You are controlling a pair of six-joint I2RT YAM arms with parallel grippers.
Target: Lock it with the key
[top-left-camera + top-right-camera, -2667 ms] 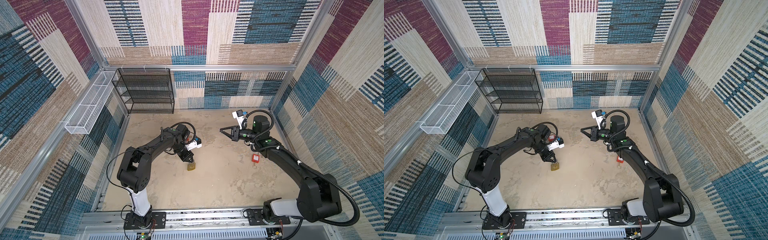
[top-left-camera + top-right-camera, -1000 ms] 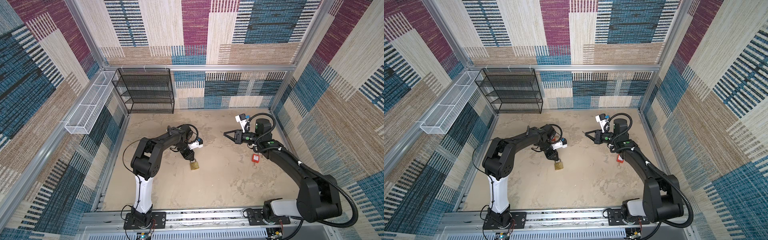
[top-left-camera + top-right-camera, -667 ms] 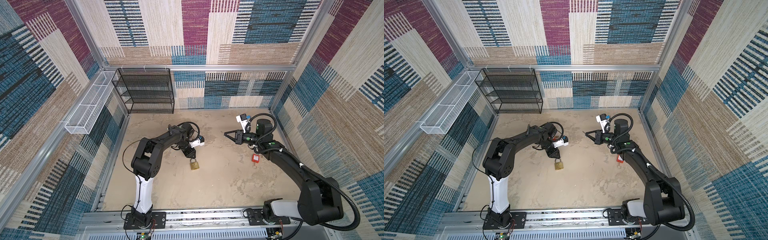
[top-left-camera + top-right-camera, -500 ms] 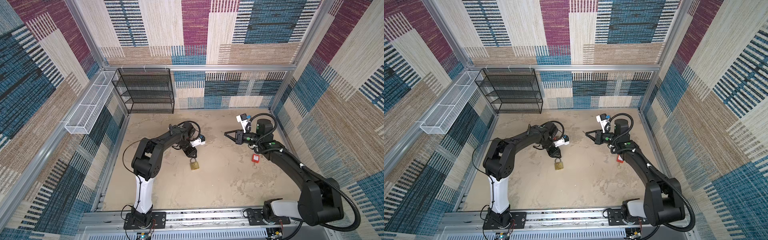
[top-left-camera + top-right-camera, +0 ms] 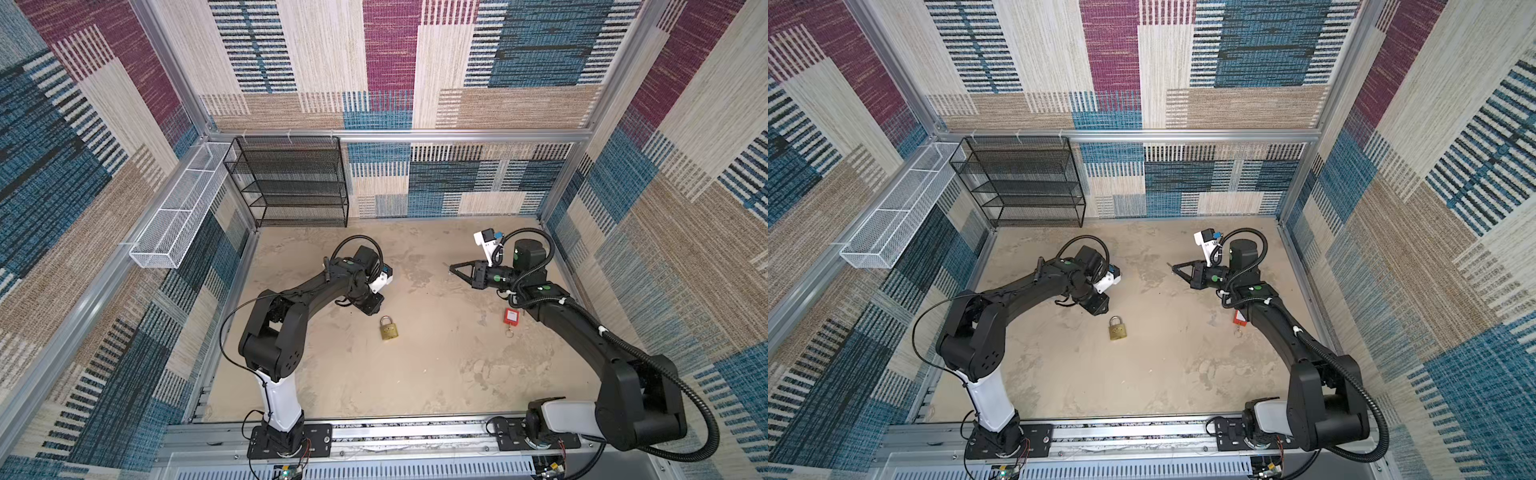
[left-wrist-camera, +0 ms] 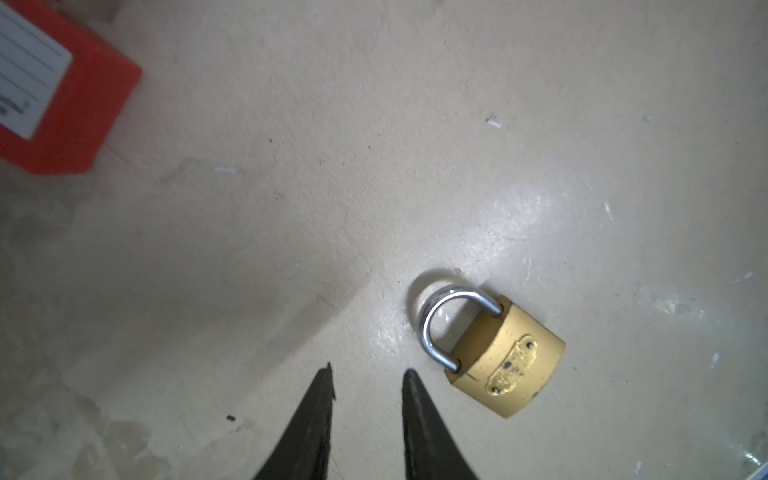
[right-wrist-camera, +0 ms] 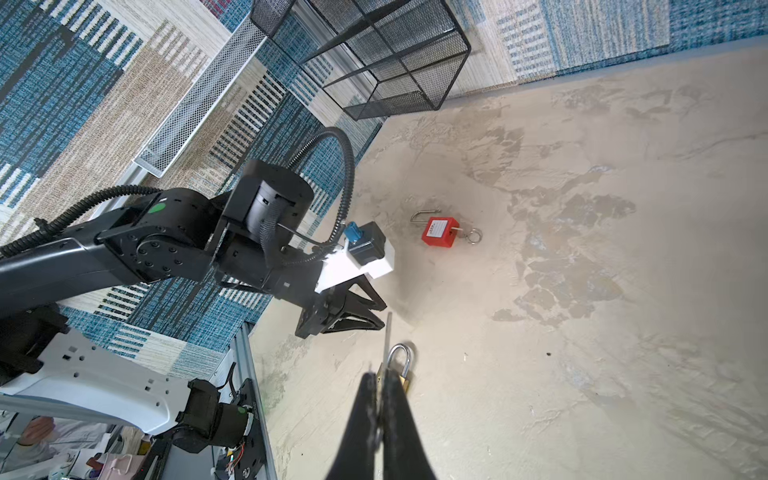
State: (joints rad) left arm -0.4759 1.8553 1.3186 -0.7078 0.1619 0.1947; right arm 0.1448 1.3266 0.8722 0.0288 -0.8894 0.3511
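Holding the key point(image 7: 388, 332) above the counter point(image 5: 415, 374)

My right jaws are clamped on the key, well apart from the brass padlock point(image 5: 388, 330) lying flat mid-counter. My left jaws stand apart and empty, just beside its shackle point(image 6: 424, 332).

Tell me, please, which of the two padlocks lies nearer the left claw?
The brass padlock, lying just beside the left claw; the red padlock lies much farther away.
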